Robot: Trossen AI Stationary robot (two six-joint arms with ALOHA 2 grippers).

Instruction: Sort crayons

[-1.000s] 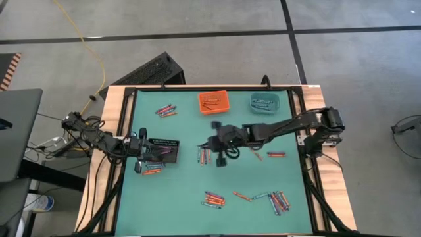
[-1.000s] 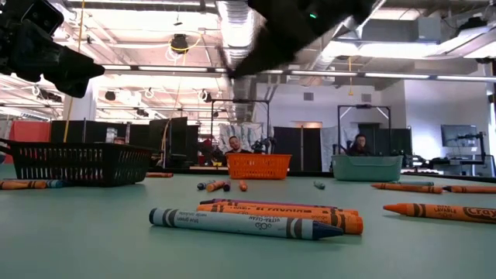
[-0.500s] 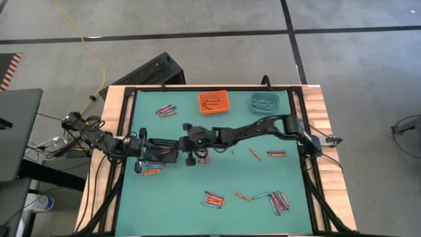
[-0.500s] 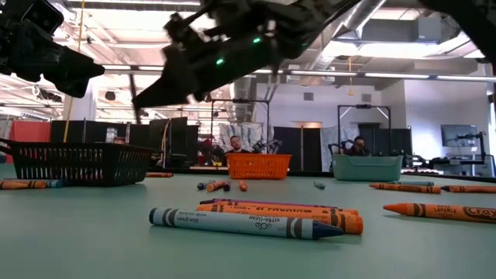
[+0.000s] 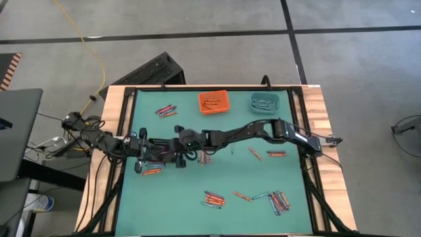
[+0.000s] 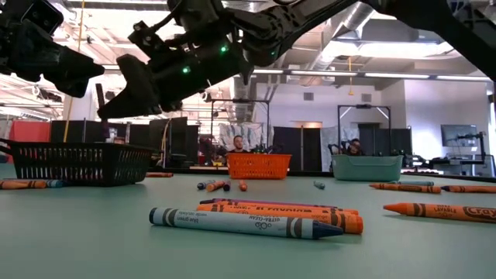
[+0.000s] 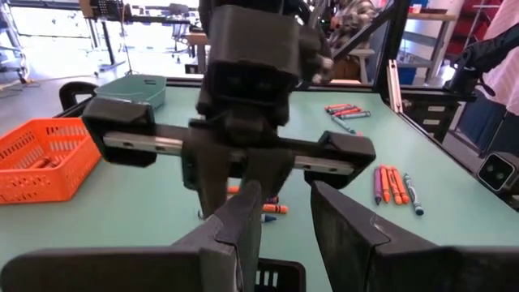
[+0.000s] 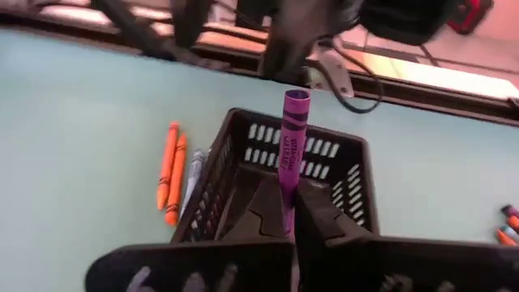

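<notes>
My right gripper [image 5: 177, 147] reaches across the table from the right and hangs above the black bin [image 5: 162, 149], shut on a purple crayon [image 8: 292, 134]. In the right wrist view the black bin [image 8: 324, 162] lies right behind that crayon. My left gripper [image 7: 285, 223] stays level at the bin's left side, open and holding nothing. Loose crayons lie on the mat in small groups [image 5: 204, 157] [image 5: 214, 199] [image 5: 279, 201] [image 5: 166, 110]. A few more crayons [image 5: 152, 170] lie beside the bin. My right gripper pinches the purple crayon's lower part [image 8: 286, 193] between its two fingers. The fingers come from the table's right, slanting a little downward. The crayon sticks up past the fingertips [image 8: 264, 212], flat end on top, lifted clear above the black bin.
An orange bin [image 5: 213, 102] and a teal bin [image 5: 264, 103] stand at the far edge, each with crayons inside. Single crayons [image 5: 276, 154] [image 5: 242, 196] lie on the right half. In the low view, several crayons [image 6: 248, 221] lie close to the near edge.
My right gripper has swept from the middle of the table toward its left edge and come down, ending above the black bin beside my left gripper.
</notes>
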